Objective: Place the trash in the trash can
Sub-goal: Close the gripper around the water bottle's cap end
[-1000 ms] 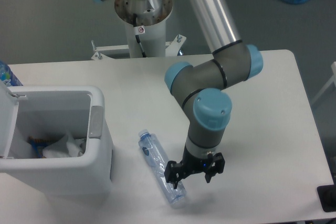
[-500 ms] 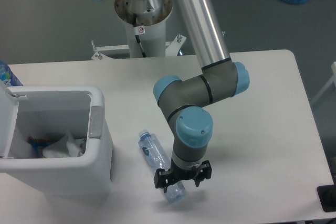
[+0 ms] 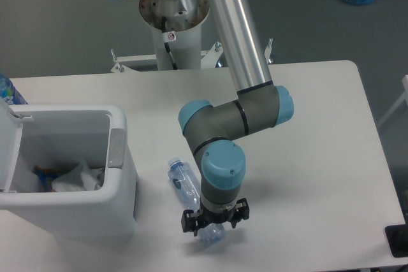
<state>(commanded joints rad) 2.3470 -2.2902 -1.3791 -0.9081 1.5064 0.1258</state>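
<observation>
Camera view: arm bent down, hand (image 3: 214,221) spread, seemingly straddling the bottle (image 3: 191,199) on the table (image 3: 319,157).

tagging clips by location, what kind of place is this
Probably a robotics lab or test cell. An industrial arm stands on a white pedestal bolted beside a plain white table, its tool over a crushed bottle near a white trash can, above grey flooring.

The arm (image 3: 233,36) is a long silver metal tube joined to grey, rounded joint housings with light-blue end caps (image 3: 223,164). Its white column base (image 3: 173,33) carries a round perforated metal flange, a small red-and-white sticker and a thin black cable. The gripper (image 3: 215,221) is black, with two short fingers.
</observation>
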